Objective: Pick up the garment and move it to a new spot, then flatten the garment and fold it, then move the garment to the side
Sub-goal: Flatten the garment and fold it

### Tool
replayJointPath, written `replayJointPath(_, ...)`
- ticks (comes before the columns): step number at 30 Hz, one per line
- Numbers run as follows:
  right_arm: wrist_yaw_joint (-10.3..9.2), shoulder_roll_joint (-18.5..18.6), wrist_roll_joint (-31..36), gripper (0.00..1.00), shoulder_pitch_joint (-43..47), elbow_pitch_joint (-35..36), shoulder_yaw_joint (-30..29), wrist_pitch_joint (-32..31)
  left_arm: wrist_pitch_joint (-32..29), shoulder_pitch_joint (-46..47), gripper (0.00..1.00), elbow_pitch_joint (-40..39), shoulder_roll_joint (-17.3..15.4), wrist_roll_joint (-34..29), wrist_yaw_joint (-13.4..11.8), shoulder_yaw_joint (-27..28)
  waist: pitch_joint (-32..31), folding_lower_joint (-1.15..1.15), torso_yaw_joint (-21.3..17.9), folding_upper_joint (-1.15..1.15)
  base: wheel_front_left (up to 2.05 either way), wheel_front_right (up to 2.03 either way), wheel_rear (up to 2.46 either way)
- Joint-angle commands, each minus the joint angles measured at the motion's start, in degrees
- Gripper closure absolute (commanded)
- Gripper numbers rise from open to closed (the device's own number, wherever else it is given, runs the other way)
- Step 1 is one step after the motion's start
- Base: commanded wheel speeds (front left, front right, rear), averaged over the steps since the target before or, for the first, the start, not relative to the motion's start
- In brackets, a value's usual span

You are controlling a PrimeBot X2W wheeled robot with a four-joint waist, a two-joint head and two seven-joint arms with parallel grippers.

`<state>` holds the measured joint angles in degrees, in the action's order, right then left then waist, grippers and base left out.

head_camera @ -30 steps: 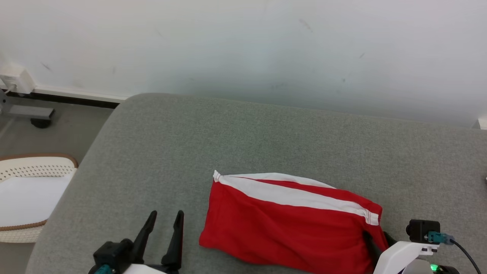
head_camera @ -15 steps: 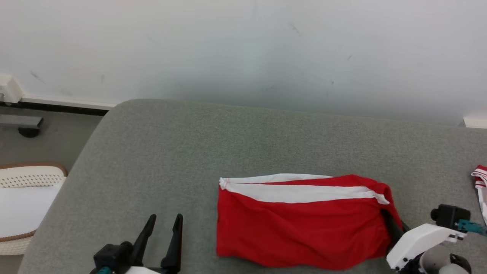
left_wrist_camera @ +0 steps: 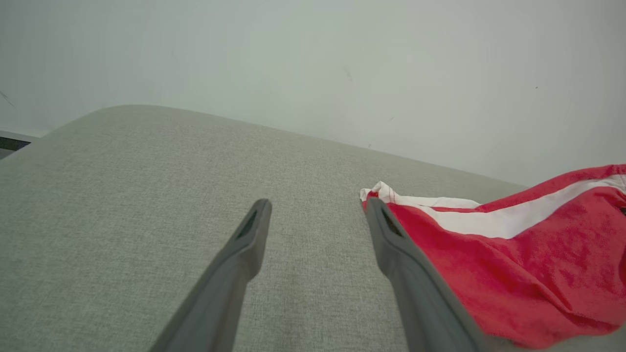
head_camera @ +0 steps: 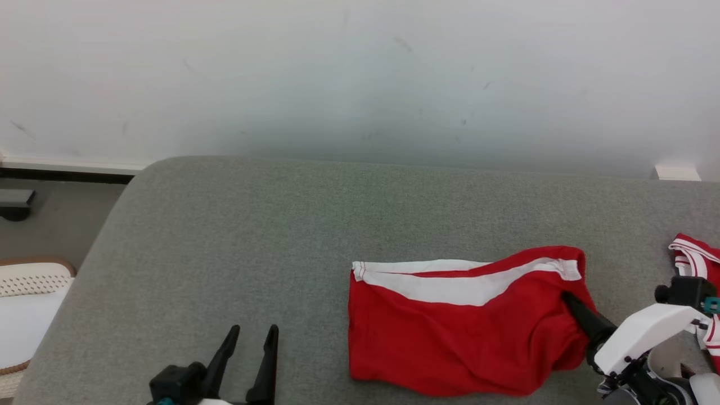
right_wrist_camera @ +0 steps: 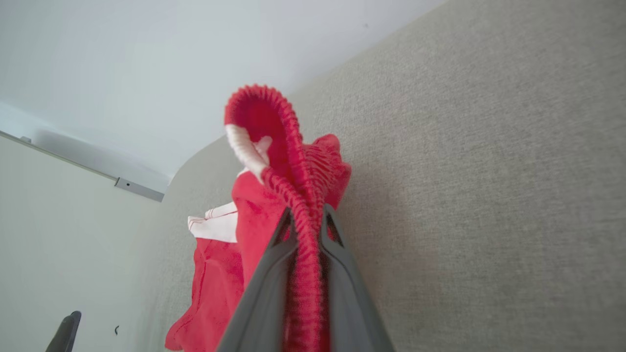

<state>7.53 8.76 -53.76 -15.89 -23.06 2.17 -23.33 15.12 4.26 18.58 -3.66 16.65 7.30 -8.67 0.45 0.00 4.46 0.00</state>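
Grey cushion [head_camera: 236, 225] against a white wall. Your red-and-white garment [head_camera: 450, 337] lies on it, right of centre. Your right gripper [right_wrist_camera: 305, 215] has its fingers clamped on the garment's ribbed red edge at the right end, which is bunched up. Your left gripper [head_camera: 253, 334] hovers just left of the garment, fingers apart.

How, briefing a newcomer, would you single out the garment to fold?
On the grey cushion, right of centre, lies the red garment with a white band. Unlike the striped red cloth at far right, it is pinched by the right end effector.
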Motion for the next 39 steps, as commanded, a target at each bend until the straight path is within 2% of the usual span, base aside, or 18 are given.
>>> replayJointPath(1,-0.11,-0.46,-0.24,1.00,-0.13,1.07,0.35,-2.01,-0.01,0.09,0.00,0.34,0.07,-0.41,0.14,-0.08,-0.12,0.00,-0.04,0.00,0.00,0.00,0.00)
replayJointPath(8,-0.11,-3.73,2.05,1.00,-4.72,1.23,0.63,-13.17,-0.01,1.06,0.00,1.28,0.25,0.56,0.17,-1.35,-0.08,0.00,1.83,0.00,0.00,0.00,0.00)
replayJointPath(15,-0.10,-5.84,-1.13,1.00,-9.16,-4.28,-1.28,-17.98,-0.01,1.23,0.00,2.04,0.47,1.36,0.20,-1.93,-0.17,0.00,5.94,0.00,0.00,0.00,0.00)
replayJointPath(23,-0.10,-5.77,-9.21,1.00,-13.01,-11.48,7.97,-14.20,-0.01,1.61,0.00,2.27,0.62,1.98,0.15,-1.99,0.57,0.00,8.95,0.00,0.00,0.00,0.00)
replayJointPath(34,-0.10,-5.80,-17.23,1.00,-22.83,-23.39,20.50,-7.79,-0.01,2.54,0.00,2.27,0.66,2.86,0.16,-2.15,1.92,0.00,9.57,0.00,0.00,0.00,0.00)
replayJointPath(35,-0.10,-5.79,-17.82,0.98,-23.52,-24.23,21.62,-7.34,-0.01,2.57,0.00,2.33,0.66,3.04,0.16,-2.19,1.94,0.00,9.53,0.00,0.00,0.00,0.00)
replayJointPath(36,-0.10,-5.78,-18.40,0.73,-24.10,-24.94,22.78,-7.06,-0.01,2.61,0.00,2.37,0.66,3.26,0.16,-2.26,1.96,0.00,9.50,0.00,0.00,0.00,0.00)
replayJointPath(38,-0.10,-5.81,-20.11,0.55,-24.83,-26.12,25.11,-6.72,-0.01,2.70,0.00,2.49,0.66,3.48,0.16,-2.36,1.91,0.00,9.43,0.00,0.00,0.00,0.00)
replayJointPath(39,-0.10,-5.79,-20.74,0.00,-25.18,-26.50,26.08,-6.44,-0.01,2.73,0.00,2.55,0.66,3.56,0.16,-2.37,1.88,0.00,9.39,0.00,0.00,0.00,0.00)
